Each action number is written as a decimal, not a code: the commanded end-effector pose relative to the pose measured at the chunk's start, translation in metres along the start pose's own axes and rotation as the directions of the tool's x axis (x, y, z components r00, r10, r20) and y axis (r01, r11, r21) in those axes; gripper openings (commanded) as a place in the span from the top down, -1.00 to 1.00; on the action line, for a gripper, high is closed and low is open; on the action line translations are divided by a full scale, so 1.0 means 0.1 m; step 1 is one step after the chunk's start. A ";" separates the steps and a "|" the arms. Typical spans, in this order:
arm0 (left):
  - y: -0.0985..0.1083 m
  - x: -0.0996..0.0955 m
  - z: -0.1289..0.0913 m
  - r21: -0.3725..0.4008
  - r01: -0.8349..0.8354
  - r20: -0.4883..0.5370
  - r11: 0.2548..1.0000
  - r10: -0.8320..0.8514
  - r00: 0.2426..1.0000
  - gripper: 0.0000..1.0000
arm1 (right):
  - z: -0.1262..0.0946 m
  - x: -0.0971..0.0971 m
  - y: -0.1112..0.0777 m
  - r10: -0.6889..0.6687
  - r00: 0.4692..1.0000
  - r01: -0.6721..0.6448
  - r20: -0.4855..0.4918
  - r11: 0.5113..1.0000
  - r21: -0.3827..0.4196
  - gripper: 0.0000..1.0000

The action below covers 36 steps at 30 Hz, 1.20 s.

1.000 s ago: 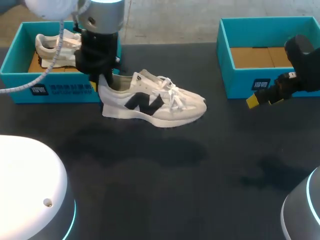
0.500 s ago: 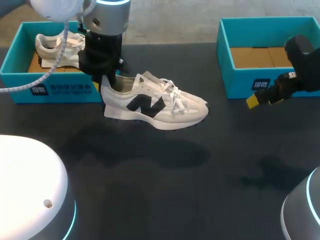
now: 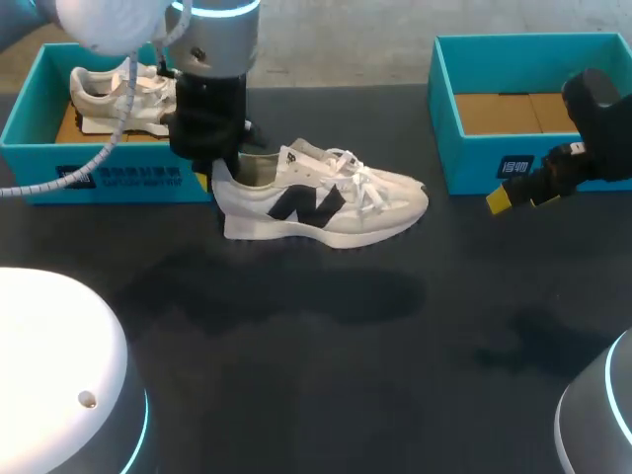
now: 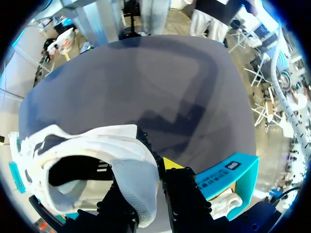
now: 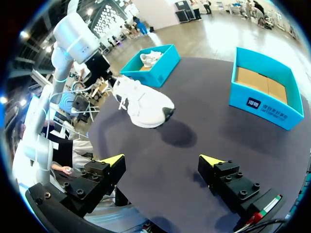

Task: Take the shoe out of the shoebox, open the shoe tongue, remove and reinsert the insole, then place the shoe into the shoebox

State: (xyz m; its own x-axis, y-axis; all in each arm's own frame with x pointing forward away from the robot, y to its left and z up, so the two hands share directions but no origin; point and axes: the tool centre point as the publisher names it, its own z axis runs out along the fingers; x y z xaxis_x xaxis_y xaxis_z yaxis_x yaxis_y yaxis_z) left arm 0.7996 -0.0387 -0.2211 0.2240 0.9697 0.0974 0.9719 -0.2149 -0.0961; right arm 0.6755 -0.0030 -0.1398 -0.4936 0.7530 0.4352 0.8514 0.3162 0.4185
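Note:
A white sneaker (image 3: 326, 202) with a dark side logo hangs above the dark table, toe pointing right. My left gripper (image 3: 215, 178) is shut on its heel collar. In the left wrist view the heel (image 4: 131, 179) sits clamped between the fingers of the left gripper (image 4: 146, 206), and the insole inside the shoe is in shadow. My right gripper (image 3: 513, 196) stands open near the right shoebox with nothing between its fingers. Seen from the right wrist, the shoe (image 5: 143, 102) is well ahead of the open right gripper (image 5: 163, 162).
A teal shoebox (image 3: 99, 178) at the back left holds a second white sneaker (image 3: 114, 94). Another teal shoebox (image 3: 533, 163) at the back right shows only its cardboard floor. Dark tabletop (image 3: 326, 375) stretches in front of the shoe.
My left arm has carried the sneaker to the right and slightly toward the table's front. The right arm has not moved.

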 end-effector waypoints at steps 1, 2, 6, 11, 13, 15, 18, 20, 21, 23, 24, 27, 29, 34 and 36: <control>-0.09 -0.03 0.14 -0.041 0.032 -0.001 0.999 -0.032 0.999 1.00 | 0.02 0.00 0.02 0.001 1.000 -0.001 0.000 1.000 0.004 -1.00; -0.09 -0.06 0.18 -0.054 0.043 -0.006 0.998 -0.043 0.999 1.00 | 0.02 0.00 0.02 0.001 1.000 -0.001 0.000 1.000 0.004 -1.00; -0.11 -0.13 0.34 -0.073 0.051 -0.032 0.996 -0.054 0.998 1.00 | 0.02 0.00 0.02 0.001 1.000 -0.001 0.000 1.000 0.004 -1.00; -0.10 -0.18 0.55 -0.076 0.062 -0.027 0.995 -0.064 0.998 1.00 | 0.02 0.00 0.02 0.001 1.000 -0.001 0.000 1.000 0.004 -1.00; -0.10 -0.20 0.62 -0.066 0.060 -0.020 0.996 -0.061 0.998 1.00 | 0.02 0.00 0.02 0.001 1.000 -0.001 0.000 1.000 0.004 -1.00; -0.10 -0.22 0.70 -0.064 0.059 -0.028 0.996 -0.061 0.998 1.00 | 0.02 0.00 0.02 0.001 1.000 -0.001 0.000 1.000 0.004 -1.00; -0.14 -0.27 0.82 -0.058 0.053 -0.036 0.997 -0.055 0.998 1.00 | 0.02 0.00 0.02 0.001 1.000 -0.001 0.000 1.000 0.004 -1.00; -0.14 -0.29 0.89 -0.052 0.057 -0.036 0.997 -0.059 0.998 1.00 | 0.02 0.00 0.02 0.001 1.000 -0.001 0.000 1.000 0.004 -1.00; -0.15 -0.30 0.93 -0.041 0.054 -0.038 0.998 -0.056 0.998 1.00 | 0.02 0.00 0.02 0.001 1.000 -0.001 0.000 1.000 0.004 -1.00; -0.15 -0.33 1.00 -0.036 0.065 -0.035 0.997 -0.067 0.997 1.00 | 0.02 0.00 0.02 0.001 1.000 -0.001 0.000 1.000 0.004 -1.00; -0.15 -0.35 1.04 -0.034 0.067 -0.035 0.997 -0.068 0.997 1.00 | 0.02 0.00 0.02 0.001 1.000 -0.001 0.000 1.000 0.004 -1.00; -0.17 -0.40 1.17 -0.045 0.082 -0.045 0.996 -0.084 0.995 1.00 | 0.02 0.00 0.02 0.001 1.000 -0.001 0.000 1.000 0.004 -1.00; -0.18 -0.42 1.24 -0.040 0.085 -0.049 0.996 -0.087 0.995 1.00 | 0.02 0.00 0.02 0.001 1.000 -0.001 0.000 1.000 0.004 -1.00; -0.19 -0.47 1.42 -0.040 0.094 -0.070 0.995 -0.096 0.993 1.00 | 0.02 0.00 0.02 0.001 1.000 -0.001 0.000 1.000 0.004 -1.00; -0.18 -0.48 1.48 -0.038 0.097 -0.072 0.995 -0.099 0.992 1.00 | 0.02 0.00 0.02 0.001 1.000 -0.001 0.000 1.000 0.004 -1.00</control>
State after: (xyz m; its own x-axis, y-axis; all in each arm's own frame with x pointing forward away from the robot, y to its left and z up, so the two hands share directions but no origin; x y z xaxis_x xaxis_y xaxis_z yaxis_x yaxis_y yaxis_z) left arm 0.7579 -0.0584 -0.3610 0.1332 0.9760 0.1724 0.9908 -0.1272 -0.0455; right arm 0.6755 -0.0030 -0.1398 -0.4936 0.7530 0.4352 0.8514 0.3162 0.4185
